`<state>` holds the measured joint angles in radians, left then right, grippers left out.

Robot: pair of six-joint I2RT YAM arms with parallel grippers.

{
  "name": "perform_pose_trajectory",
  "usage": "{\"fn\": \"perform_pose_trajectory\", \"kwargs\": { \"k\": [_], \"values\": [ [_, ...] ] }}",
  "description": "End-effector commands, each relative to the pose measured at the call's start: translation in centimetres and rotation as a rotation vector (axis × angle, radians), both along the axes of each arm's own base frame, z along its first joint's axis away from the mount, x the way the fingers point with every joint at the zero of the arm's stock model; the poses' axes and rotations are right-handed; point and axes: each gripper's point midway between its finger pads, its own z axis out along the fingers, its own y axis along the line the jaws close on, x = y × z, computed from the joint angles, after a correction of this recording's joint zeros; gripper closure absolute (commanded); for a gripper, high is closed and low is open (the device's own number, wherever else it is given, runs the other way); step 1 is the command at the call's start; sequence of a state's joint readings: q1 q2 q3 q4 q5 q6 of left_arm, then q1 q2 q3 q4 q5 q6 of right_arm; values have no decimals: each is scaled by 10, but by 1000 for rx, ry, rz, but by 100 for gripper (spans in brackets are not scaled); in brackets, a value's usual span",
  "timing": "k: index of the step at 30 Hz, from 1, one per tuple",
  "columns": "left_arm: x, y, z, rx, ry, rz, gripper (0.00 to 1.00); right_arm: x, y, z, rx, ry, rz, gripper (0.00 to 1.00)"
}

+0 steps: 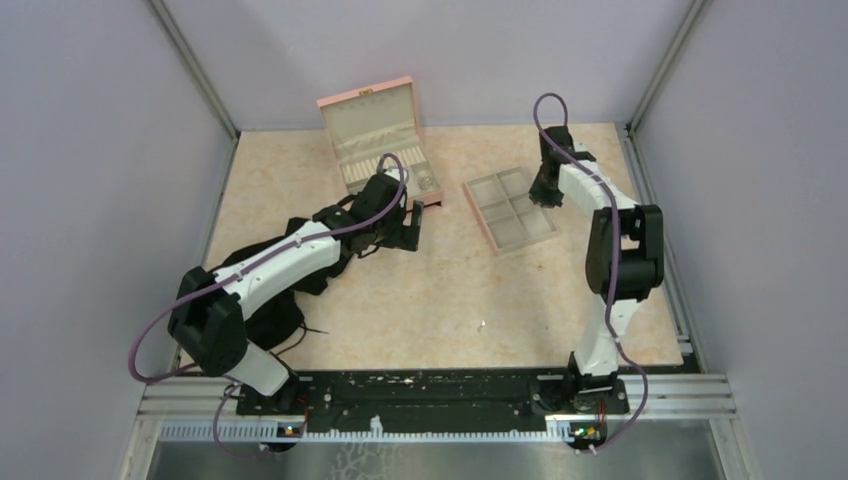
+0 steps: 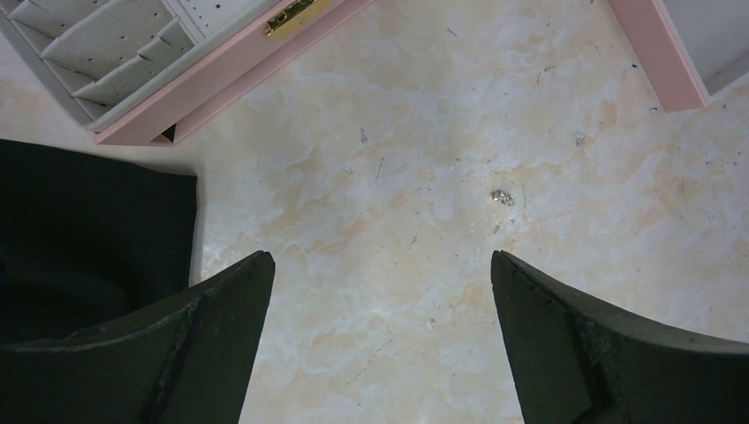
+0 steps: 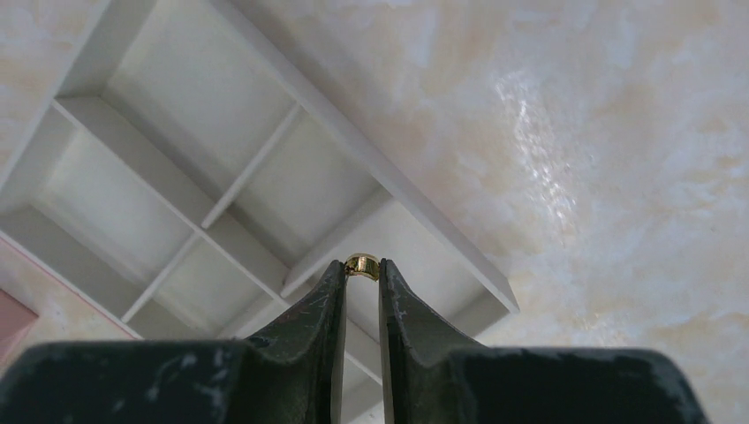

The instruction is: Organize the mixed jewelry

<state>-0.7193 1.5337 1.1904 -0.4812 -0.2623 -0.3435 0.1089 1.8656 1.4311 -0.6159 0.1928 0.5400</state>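
Bare tabletop point(image 2: 397, 247) between pink box point(image 2: 221, 75) and tray point(image 2: 658, 53), black cloth point(image 2: 88, 230) at left

The top camera looks steeply down from the near side over the whole beige marbled tabletop point(image 1: 440, 290). Both wrist cameras hover close above it: the left shares the pink hinged box point(image 2: 221, 75), the right the pink-rimmed six-compartment tray point(image 3: 256, 163).

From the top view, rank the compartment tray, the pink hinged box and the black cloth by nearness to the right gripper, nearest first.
1. compartment tray: directly beneath the right gripper, which pinches a gold ring over the tray's right edge.
2. pink hinged box: farther left and toward the back.
3. black cloth: farthest, left and toward the near side.
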Motion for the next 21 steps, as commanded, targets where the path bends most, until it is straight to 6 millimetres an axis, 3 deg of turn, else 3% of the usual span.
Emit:
{"fn": "perform_pose_trajectory", "kwargs": {
  "k": [1,3,6,8,11,14,17,21],
  "values": [
    [2,1,5,5,1,16,2,38,9,7,22,-62,25,85],
    [2,2,6,5,3,20,2,48,13,4,36,-67,29,79],
    [1,3,8,3,5,28,2,52,17,-2,53,-54,32,62],
    [0,4,10,-1,5,36,2,53,18,4,60,-71,33,54],
    [-2,5,8,-7,12,42,2,49,17,26,58,-124,37,54],
    [-4,3,6,-17,22,43,2,32,13,48,49,-171,47,57],
    [-7,-2,3,-35,33,13,2,1,12,56,49,-185,84,58],
    [-7,-13,7,-86,37,-11,2,-50,19,41,75,-141,184,57]
  ]
}}
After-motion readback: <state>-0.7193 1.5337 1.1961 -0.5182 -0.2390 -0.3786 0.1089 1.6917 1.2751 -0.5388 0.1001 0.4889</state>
